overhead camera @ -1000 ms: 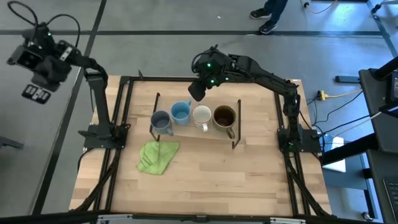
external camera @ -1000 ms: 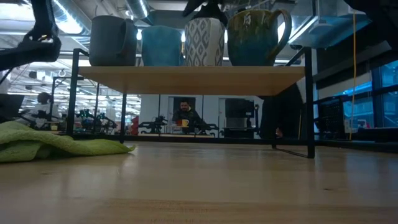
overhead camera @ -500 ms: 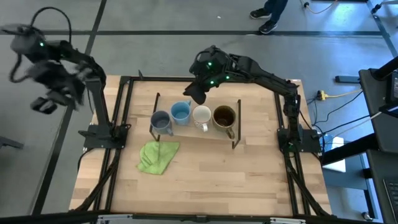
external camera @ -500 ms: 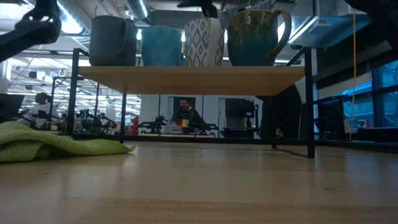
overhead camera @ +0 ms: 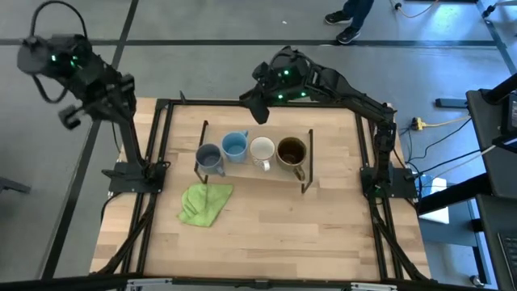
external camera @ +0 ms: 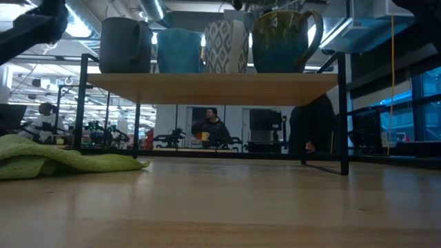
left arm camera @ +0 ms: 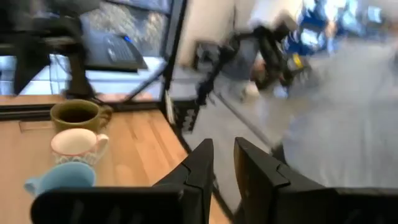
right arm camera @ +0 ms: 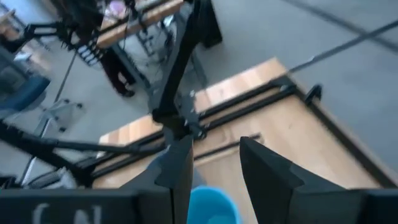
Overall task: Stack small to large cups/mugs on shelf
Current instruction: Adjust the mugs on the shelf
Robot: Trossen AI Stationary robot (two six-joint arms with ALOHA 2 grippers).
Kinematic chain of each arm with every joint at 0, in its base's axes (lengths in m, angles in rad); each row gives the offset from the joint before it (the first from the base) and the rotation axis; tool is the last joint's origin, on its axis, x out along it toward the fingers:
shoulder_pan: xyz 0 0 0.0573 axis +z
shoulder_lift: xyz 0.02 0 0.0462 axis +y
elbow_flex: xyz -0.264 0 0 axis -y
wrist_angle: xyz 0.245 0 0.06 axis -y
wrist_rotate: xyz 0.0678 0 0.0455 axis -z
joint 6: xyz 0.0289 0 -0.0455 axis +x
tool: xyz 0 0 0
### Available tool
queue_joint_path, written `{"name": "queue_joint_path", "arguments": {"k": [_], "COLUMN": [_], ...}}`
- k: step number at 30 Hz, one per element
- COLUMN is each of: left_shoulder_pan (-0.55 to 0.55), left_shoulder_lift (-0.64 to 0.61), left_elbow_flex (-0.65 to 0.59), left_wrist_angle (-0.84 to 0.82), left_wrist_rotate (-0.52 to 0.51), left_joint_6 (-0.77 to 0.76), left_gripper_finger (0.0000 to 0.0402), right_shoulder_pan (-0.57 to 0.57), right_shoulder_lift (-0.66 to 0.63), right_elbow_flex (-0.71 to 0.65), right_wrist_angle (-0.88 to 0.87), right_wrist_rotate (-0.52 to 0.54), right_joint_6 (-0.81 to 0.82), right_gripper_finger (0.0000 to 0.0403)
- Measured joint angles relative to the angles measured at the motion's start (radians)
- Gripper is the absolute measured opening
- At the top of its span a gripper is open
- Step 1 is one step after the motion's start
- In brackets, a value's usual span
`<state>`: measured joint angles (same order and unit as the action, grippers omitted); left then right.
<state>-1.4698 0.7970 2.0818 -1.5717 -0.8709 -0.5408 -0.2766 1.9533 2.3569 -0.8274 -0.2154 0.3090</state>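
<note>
Right arm is lifting, left arm lowering | right hand (overhead camera: 260,113) open, empty, behind shelf (overhead camera: 242,171) | left hand (overhead camera: 73,115) off desk, nearly closed, empty | four mugs (overhead camera: 250,150) lined by size; task looking done.

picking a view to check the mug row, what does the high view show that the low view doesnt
Only the high view: both grippers, left off the table's far left corner, right open above the far side of the shelf, and the brown mug's dark inside.

Only the low view: the white mug's diamond pattern, and a person in the room behind.

Both: four mugs in a row on the shelf, and the green cloth on the table.
</note>
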Motion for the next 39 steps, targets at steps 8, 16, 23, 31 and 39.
{"name": "queue_joint_path", "arguments": {"k": [8, 16, 23, 31, 39], "left_shoulder_pan": [-0.044, -0.106, -0.077, 0.31, 0.893], "left_shoulder_lift": [-0.032, -0.006, 0.017, 0.085, 0.136], "left_elbow_flex": [-0.177, -0.474, -0.651, -0.733, -0.734], "left_wrist_angle": [0.004, 0.485, 0.857, 1.024, 0.902], "left_wrist_rotate": [0.047, 0.125, -0.216, -0.496, -0.394], "left_joint_6": [-0.009, 0.262, 0.593, 0.635, 0.513], "left_gripper_finger": [0.0057, 0.0047, 0.0019, 0.0005, 0.0005], "right_shoulder_pan": [0.029, 0.039, 0.041, 0.091, 0.14], "right_shoulder_lift": [-0.009, -0.009, -0.009, -0.02, -0.091], "right_elbow_flex": [-0.001, -0.001, -0.002, -0.002, -0.001], "right_wrist_angle": [0.029, -0.031, 0.043, 0.236, 0.254], "right_wrist_rotate": [0.039, 0.056, -0.085, -0.232, -0.013], "right_joint_6": [0.021, 0.048, 0.07, -0.128, -0.348], "right_gripper_finger": [0.0133, 0.0133, 0.0133, 0.0133, 0.0133]}}
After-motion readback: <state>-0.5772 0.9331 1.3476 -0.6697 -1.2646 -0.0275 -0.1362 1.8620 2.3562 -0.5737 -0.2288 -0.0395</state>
